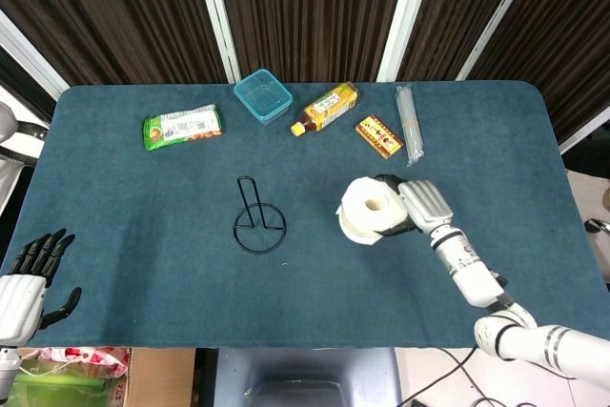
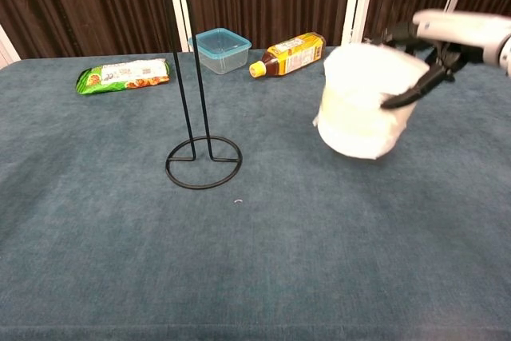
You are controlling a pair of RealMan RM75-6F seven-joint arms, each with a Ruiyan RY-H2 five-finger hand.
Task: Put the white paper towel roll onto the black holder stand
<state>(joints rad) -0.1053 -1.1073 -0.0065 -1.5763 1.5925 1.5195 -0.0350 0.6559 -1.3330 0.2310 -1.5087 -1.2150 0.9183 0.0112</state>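
Note:
My right hand point(image 1: 416, 205) point(image 2: 435, 41) grips the white paper towel roll point(image 1: 370, 210) point(image 2: 363, 100) from its right side and holds it a little above the table, slightly tilted. The black holder stand point(image 1: 257, 220) point(image 2: 198, 109) stands upright on its ring base left of the roll, with a clear gap between them. My left hand point(image 1: 27, 278) rests at the table's near left corner, fingers spread, holding nothing; the chest view does not show it.
Along the far side lie a green snack packet point(image 1: 182, 126), a teal plastic box point(image 1: 262, 95), a yellow bottle on its side point(image 1: 326, 108), a small orange box point(image 1: 378, 135) and a clear wrapped sleeve point(image 1: 410, 123). The blue table cloth point(image 1: 143, 207) spreads between them.

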